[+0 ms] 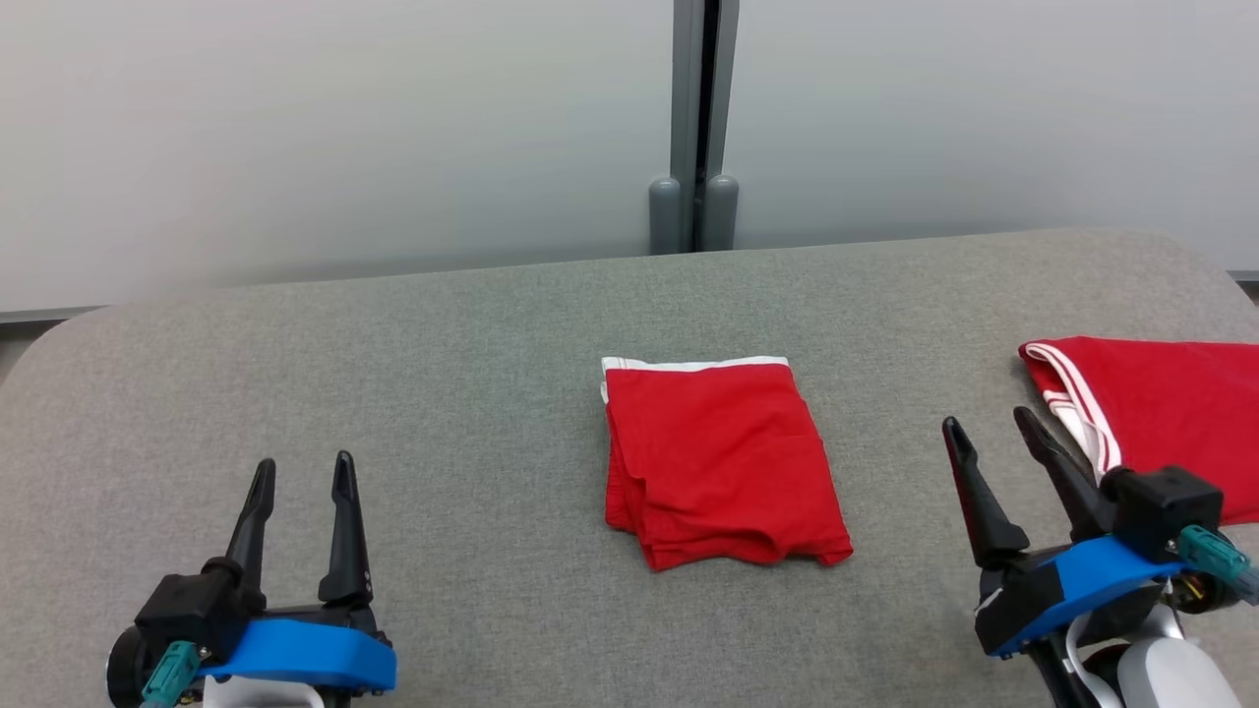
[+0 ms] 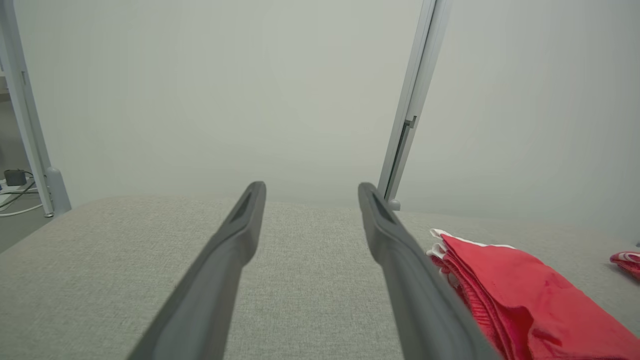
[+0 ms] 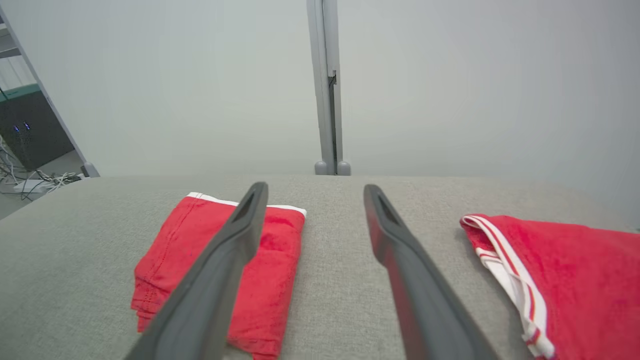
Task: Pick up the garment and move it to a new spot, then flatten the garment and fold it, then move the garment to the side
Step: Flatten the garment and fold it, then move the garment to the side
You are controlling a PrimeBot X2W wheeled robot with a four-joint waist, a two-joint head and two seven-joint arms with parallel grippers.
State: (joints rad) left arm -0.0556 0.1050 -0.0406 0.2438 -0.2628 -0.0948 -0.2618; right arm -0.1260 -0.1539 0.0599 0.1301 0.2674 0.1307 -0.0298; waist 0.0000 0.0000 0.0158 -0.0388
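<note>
Rightward, the striped garment (image 1: 1170, 413) is cut off; left gripper (image 1: 303, 459) and right gripper (image 1: 986, 418) gape empty

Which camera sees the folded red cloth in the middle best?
The head view: the folded red cloth with a white edge lies whole and uncovered on the grey fabric table. In the right wrist view a dark finger crosses it; the left wrist view sees its stacked layers from the side.
</note>
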